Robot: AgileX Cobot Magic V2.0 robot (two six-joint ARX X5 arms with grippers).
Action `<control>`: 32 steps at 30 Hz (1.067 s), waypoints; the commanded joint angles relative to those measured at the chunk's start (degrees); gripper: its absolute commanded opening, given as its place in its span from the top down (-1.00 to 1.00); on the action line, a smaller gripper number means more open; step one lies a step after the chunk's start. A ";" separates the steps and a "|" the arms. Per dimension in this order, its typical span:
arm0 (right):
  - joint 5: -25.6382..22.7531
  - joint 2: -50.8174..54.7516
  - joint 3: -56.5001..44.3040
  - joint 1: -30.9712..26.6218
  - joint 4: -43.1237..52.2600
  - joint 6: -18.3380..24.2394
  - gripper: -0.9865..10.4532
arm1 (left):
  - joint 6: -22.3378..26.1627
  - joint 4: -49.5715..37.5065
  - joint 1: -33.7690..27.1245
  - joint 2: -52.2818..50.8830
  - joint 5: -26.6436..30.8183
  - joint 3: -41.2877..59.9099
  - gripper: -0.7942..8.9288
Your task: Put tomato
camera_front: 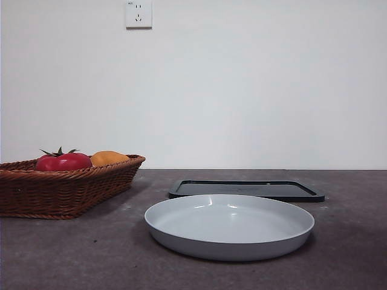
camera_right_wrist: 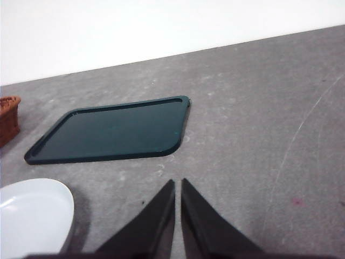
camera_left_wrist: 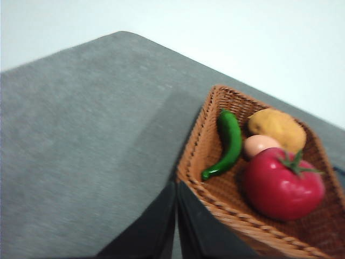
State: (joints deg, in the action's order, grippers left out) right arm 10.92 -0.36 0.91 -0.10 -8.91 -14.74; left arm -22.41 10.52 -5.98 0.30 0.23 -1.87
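In the front view, the white plate (camera_front: 230, 226) sits nearest on the surface (camera_front: 72, 254), with the dark tray (camera_front: 247, 190) just behind it at about 12 o'clock. Farther back, at roughly 10 o'clock from the plate, stands the wicker basket (camera_front: 60, 187), and the tomato (camera_front: 63, 161) lies in it beside an orange-yellow fruit (camera_front: 109, 158).

The left claw (camera_left_wrist: 176, 216) hangs just short of the basket's near corner, its jaws pressed together and holding nothing. In its wrist view the tomato (camera_left_wrist: 283, 186) lies close, at about 2 o'clock from the tips, with a green pepper (camera_left_wrist: 229, 143) and a pale fruit (camera_left_wrist: 259, 145) packed nearby (little room beside it). The tomato is round, so no long axis matters; its stem crown points upward.

The right claw (camera_right_wrist: 178, 210) is likewise clenched and empty, hovering over bare surface near the tray (camera_right_wrist: 113, 132) and plate (camera_right_wrist: 32, 213), well apart from the basket (camera_right_wrist: 8, 118).

The left arm is plainly the nearer one, and would need its jaws parted first.
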 commanded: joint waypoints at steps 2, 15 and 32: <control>0.44 0.15 0.44 -0.02 -0.33 -4.33 0.81 | -4.72 0.98 0.00 -0.09 -3.69 -0.52 0.82; 2.27 -5.09 16.46 -0.02 -10.14 -5.55 0.81 | -5.75 12.24 0.00 7.85 -10.19 -16.79 0.82; 20.09 -32.46 50.25 0.92 -36.57 7.48 0.81 | 6.95 27.71 6.14 29.31 -29.05 -43.06 0.82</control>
State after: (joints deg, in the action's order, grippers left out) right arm 30.00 -31.86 49.47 0.43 -44.75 -10.24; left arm -17.58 38.04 -0.62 29.02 -27.90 -43.53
